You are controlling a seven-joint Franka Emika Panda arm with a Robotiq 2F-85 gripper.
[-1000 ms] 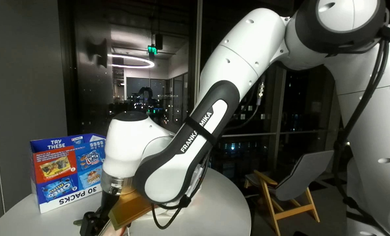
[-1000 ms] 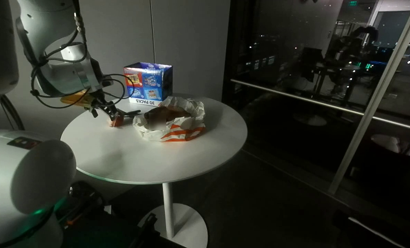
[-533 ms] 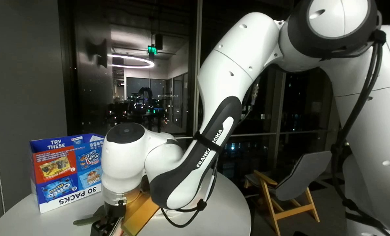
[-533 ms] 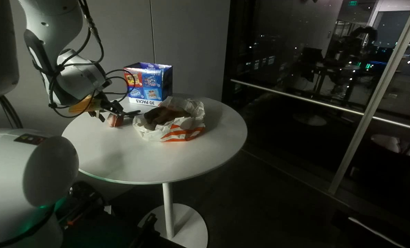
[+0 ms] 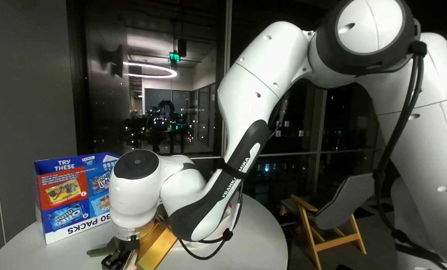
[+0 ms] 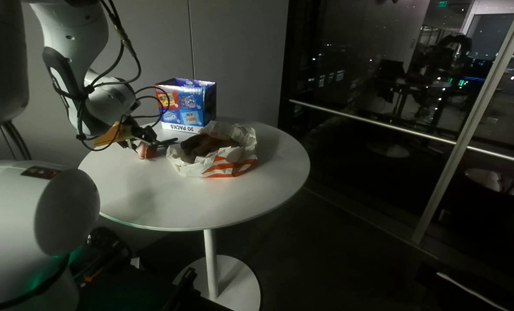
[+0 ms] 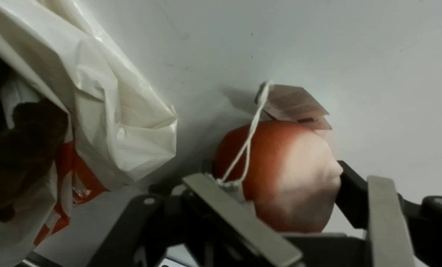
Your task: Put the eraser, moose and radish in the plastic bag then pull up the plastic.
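The radish, red with a pale end and a tag on a white string, lies on the table; it also shows in an exterior view. My gripper is low over it, with the fingers on either side of it and the right fingertip at its pale end. They look spread, not clearly squeezing. The white plastic bag with orange stripes stands open beside it and also shows in the wrist view. The brown moose seems to lie inside. I cannot identify the eraser.
A blue snack box stands at the back of the round white table. A dark green elongated object lies between the gripper and the box, close to the bag.
My arm has come down and shifted towards the radish and bag, bringing the fingers around the radish. The radish, bag and box look about where they were.
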